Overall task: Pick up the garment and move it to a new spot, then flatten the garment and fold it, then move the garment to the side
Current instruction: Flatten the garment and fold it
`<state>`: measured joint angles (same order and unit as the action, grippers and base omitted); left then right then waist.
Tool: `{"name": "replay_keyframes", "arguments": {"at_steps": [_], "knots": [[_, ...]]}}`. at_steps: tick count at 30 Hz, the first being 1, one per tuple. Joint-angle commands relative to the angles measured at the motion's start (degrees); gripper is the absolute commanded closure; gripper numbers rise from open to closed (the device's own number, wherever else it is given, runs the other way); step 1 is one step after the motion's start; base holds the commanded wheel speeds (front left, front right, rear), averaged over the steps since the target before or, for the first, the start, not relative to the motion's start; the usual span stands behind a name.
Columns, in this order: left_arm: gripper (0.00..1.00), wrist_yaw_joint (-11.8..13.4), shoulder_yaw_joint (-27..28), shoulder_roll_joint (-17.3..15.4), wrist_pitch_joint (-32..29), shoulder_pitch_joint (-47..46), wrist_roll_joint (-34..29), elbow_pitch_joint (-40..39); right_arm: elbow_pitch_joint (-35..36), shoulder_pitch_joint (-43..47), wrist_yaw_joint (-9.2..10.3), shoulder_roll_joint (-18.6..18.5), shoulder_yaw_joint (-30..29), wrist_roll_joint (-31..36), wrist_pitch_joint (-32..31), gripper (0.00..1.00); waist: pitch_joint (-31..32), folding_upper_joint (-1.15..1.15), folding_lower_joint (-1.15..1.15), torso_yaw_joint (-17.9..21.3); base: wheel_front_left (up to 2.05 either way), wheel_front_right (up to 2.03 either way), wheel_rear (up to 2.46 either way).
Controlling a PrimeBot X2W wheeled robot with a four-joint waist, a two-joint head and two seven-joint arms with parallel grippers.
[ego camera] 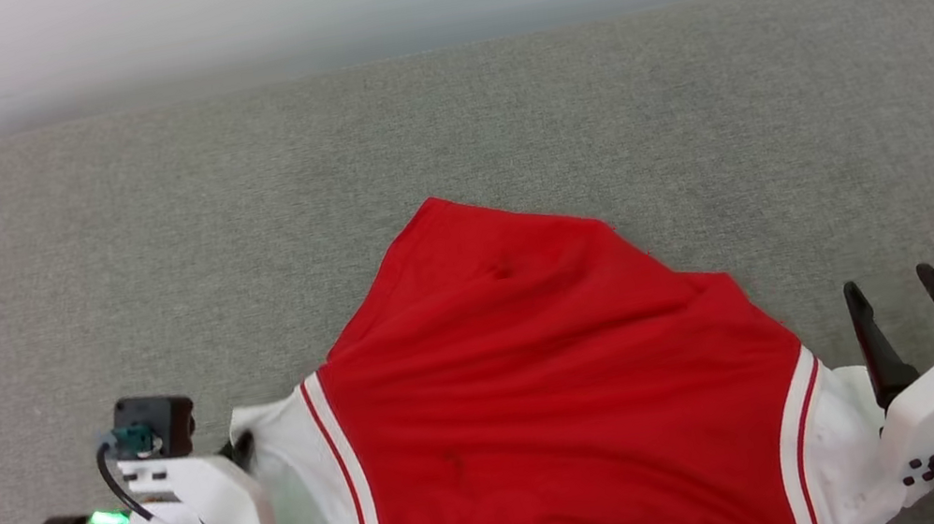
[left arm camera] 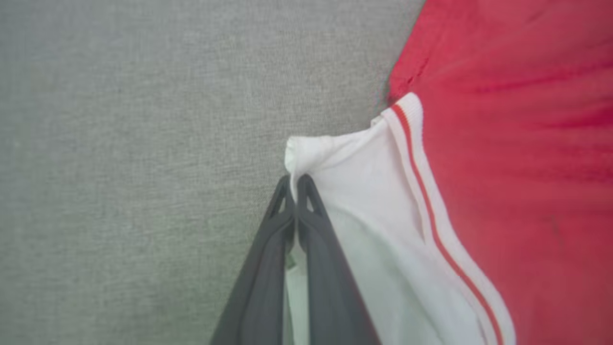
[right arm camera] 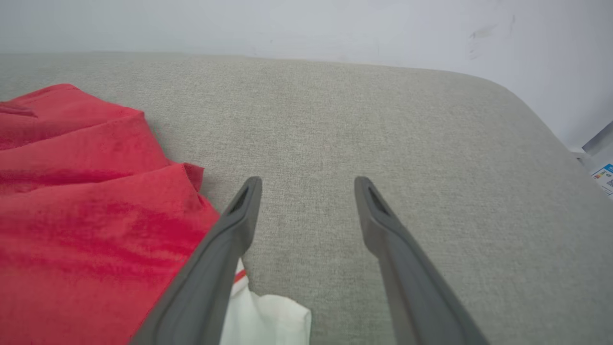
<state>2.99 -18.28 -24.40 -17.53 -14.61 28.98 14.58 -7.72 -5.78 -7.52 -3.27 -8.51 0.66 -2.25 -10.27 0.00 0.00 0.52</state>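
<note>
Head view: garment (ego camera: 544,382) lies spread on grey counter (ego camera: 144,259), hem end pointing away, neck end cut off by the bottom edge. Left tool (ego camera: 240,450) sits at the white left sleeve (ego camera: 295,480), its tips mostly hidden behind the wrist housing (ego camera: 203,496). Right tool (ego camera: 890,284) is released, fingers wide, just beside the white right sleeve (ego camera: 847,435). No print shows on the upward side, so prob. face-down, but can't confirm.

Left wrist view: left tool is clenched on the sleeve's corner, cloth pinched between the tips w/ a small fold poking past them. Grip looks shallow. Judgement: pull slow & low, or the corner may slip out. How many layers are pinched is unclear.

Right wrist view: both fingers spread over bare counter. Sleeve edge lies under the finger on that view's left; touching or not, can't tell. Judgement: right tool should shift toward the sleeve, get one finger under the hem, clamp approx. the same spot as the left side, then lift both evenly w/o twisting.
</note>
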Motion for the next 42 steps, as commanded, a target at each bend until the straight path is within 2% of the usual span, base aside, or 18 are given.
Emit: {"name": "replay_keyframes", "arguments": {"at_steps": [1, 2, 3, 4, 9, 13, 17, 20, 24, 30, 37, 42], "knots": [[1.0, -0.38, -0.34, -0.36, -0.55, 1.03, 0.15, 0.64, -0.27, 0.52, 0.06, 0.23, 0.2, 0.12, -0.08, 0.0, 0.12, 0.0, 0.0, -0.21, 0.0, 0.0, 0.0], [0.08, -0.41, -0.47, -0.14, 0.28, 1.35, 0.28, 0.82, -0.43, 0.64, 0.06, 0.17, 0.44, 0.04, -0.21, 0.0, 0.4, 0.0, 0.0, -0.69, 0.0, 0.0, 0.0], [0.08, -0.41, -0.47, -0.14, 0.28, 1.35, 0.28, 0.82, -0.43, 0.64, 0.06, 0.17, 0.44, 0.04, -0.21, 0.0, 0.4, 0.0, 0.0, -0.69, 0.0, 0.0, 0.0], [0.0, -0.26, -0.33, 0.17, 1.17, 1.59, 0.31, 0.8, -0.48, 0.71, 0.06, -0.04, 0.61, -0.02, -0.33, 0.0, 0.59, 0.0, 0.0, -1.0, 0.0, 0.0, 0.0], [0.0, -1.12, -0.42, 1.31, 8.04, 2.95, -0.42, -1.08, 0.24, -0.14, 0.06, -1.98, 2.54, -1.24, -1.87, 0.0, 2.09, 0.0, 0.0, -3.22, 0.0, 0.0, 0.0], [0.0, -1.07, -0.73, 2.48, 14.24, 4.45, -1.66, -4.83, 1.37, -2.09, 0.06, -5.41, 7.19, -3.61, -6.23, 0.0, 3.29, 0.0, 0.0, -5.89, 0.0, 0.0, 0.0], [0.0, -0.07, -1.22, 3.07, 19.18, 6.19, -3.66, -10.16, 1.65, -5.78, 0.06, -10.36, 13.98, -8.07, -14.27, 0.0, 3.59, 0.0, 0.0, -9.42, 0.0, 0.0, 0.0], [0.0, -0.27, -2.48, 3.5, 22.28, 7.13, -5.18, -13.78, 0.96, -9.94, 0.08, -14.71, 18.56, -10.96, -20.69, 0.0, 2.95, 0.0, 0.0, -12.43, 0.0, 0.0, 0.0], [0.0, -0.26, -3.33, 3.44, 25.04, 7.96, -6.78, -16.45, -2.15, -15.96, 0.07, -18.71, 23.69, -14.89, -29.0, 0.0, 1.7, 0.0, 0.0, -16.32, 0.0, 0.0, 0.0], [0.0, -0.51, -4.81, 4.21, 25.8, 8.16, -7.02, -17.58, -9.85, -23.67, 0.07, -22.3, 27.56, -19.39, -39.7, 0.0, -0.96, 0.0, 0.0, -21.24, 0.0, 0.0, 0.0], [0.0, -1.05, -6.46, 6.09, 27.02, 6.4, -6.92, -16.4, -18.83, -28.46, 0.06, -25.28, 29.7, -19.82, -41.36, 0.0, -3.76, 0.0, 0.0, -25.25, 0.0, 0.0, 0.0], [0.0, -1.23, -6.84, 6.52, 27.81, 5.55, -6.72, -15.09, -23.93, -28.38, 0.03, -24.57, 31.95, -21.95, -41.29, 0.0, -4.83, 0.0, 0.0, -26.38, 0.0, 0.0, 0.0]]}}
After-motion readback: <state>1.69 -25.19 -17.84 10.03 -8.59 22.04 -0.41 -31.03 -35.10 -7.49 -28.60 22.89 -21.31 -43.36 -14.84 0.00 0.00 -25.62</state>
